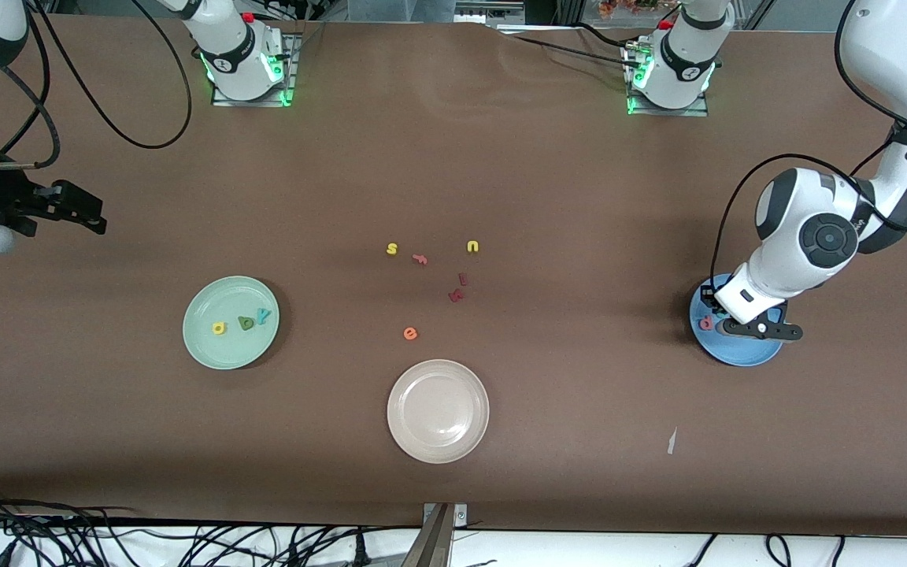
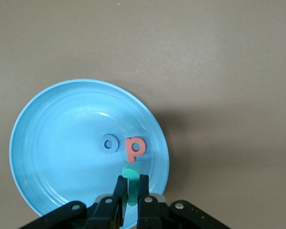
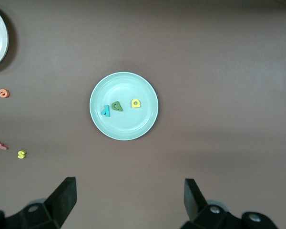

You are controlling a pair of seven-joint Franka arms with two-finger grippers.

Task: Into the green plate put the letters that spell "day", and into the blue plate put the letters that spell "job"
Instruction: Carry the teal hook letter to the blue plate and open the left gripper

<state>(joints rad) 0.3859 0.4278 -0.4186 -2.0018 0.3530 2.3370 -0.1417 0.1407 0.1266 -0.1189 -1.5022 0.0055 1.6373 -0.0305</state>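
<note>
The left gripper (image 2: 131,191) hangs over the blue plate (image 1: 745,354) at the left arm's end of the table, its fingers (image 2: 119,188) clamped on the teal j (image 2: 130,179); the blue o (image 2: 109,143) and the pinkish-red p (image 2: 134,149) lie side by side in that plate, just beside the held letter. The right gripper (image 3: 130,198) waits high over the table at the right arm's end, jaws standing wide apart with nothing between them; the green plate (image 1: 209,350) lies toward that end and holds the yellow d (image 1: 219,327), the dark green a (image 1: 246,322) and the teal y (image 1: 264,316) in a row. The beige-white plate (image 1: 438,441) sits mid-table, nearest the front camera; loose letters lie farther from the camera than it: the orange e (image 1: 411,334), the dark red letters (image 1: 458,288), the pink f (image 1: 420,258), the yellow s (image 1: 392,249) and the yellow u (image 1: 472,246).
</note>
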